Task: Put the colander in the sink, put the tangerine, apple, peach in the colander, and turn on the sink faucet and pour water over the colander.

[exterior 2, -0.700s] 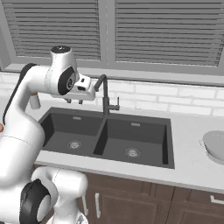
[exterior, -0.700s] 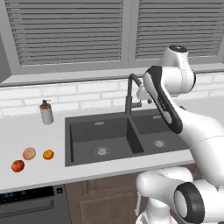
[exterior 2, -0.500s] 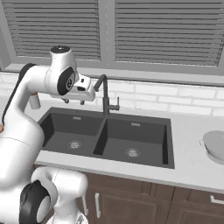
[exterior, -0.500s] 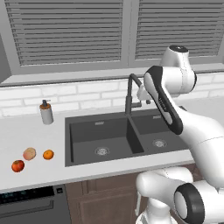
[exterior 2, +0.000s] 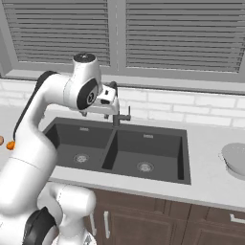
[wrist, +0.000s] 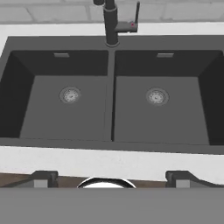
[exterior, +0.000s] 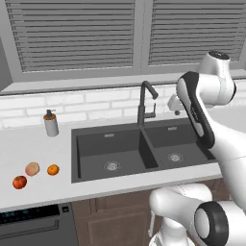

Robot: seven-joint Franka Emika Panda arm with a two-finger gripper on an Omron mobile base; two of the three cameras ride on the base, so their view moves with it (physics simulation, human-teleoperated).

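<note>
While the pincer (wrist: pixel 109 177) hangs spread, the sink (wrist: pixel 111 144) (2 basins) and colander (exterior 2: pixel 235 158) hold nothing.

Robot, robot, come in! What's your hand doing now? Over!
Hand open, empty, above sink. Colander on counter, right of sink. Fruits on counter, left. Nothing in the way.

Arm raised, bent forward; fingers (wrist: pixel 112 177) spread wide (empty).

Both basins of the sink (wrist: pixel 109 109) lie bare, open from above. The sink faucet (exterior: pixel 145 103) rises at the sink's back rim over the divider, blocking passage there. Left of the sink, a soap dispenser (exterior: pixel 51 123) stands on the surface (exterior: pixel 38 149).
</note>
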